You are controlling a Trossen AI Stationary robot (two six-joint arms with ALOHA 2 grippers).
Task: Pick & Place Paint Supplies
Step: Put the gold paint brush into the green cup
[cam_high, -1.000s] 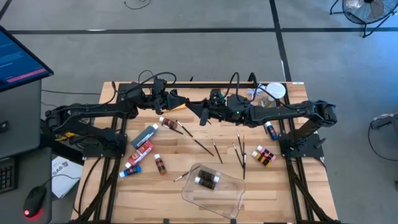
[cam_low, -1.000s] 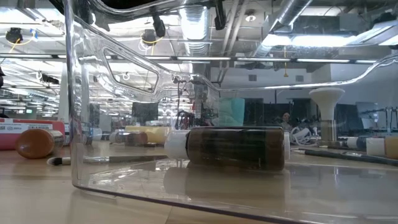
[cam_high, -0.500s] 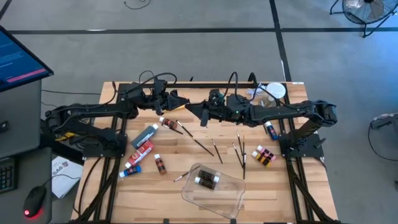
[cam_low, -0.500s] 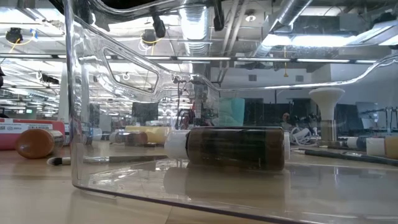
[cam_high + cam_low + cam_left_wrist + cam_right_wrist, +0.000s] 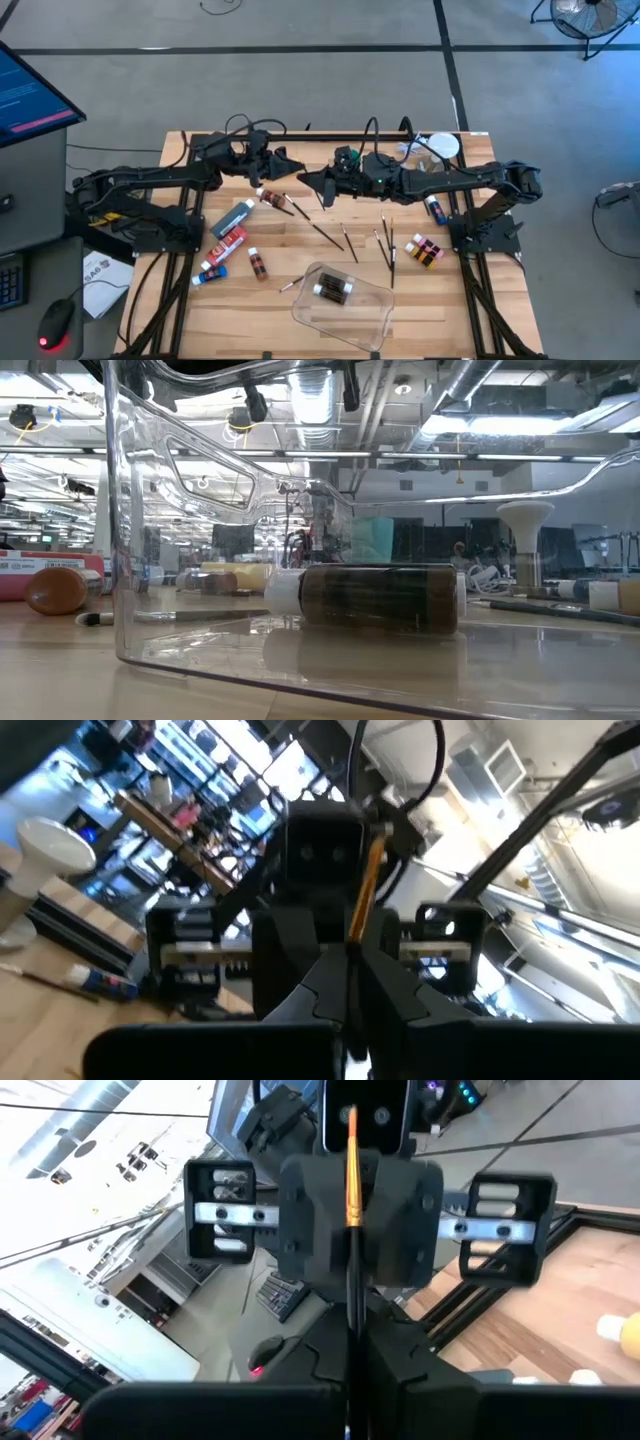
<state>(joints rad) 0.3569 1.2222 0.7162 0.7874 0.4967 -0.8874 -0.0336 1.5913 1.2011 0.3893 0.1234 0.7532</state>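
Paintbrush point(image 5: 351, 1200) stands pinched between the right hand's point(image 5: 305, 181) pressed fingers, above the bench's point(image 5: 290, 240) middle near its far edge; left hand point(image 5: 290, 160) pressed together opposite. Bare floor point(image 5: 330, 80) lies beyond.

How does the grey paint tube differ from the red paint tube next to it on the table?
Colour: the grey tube is grey, the red tube red. Place: the grey tube lies nearer the left arm; the red tube lies between it and the blue tube. Both lie flat on the table, slanted alike.
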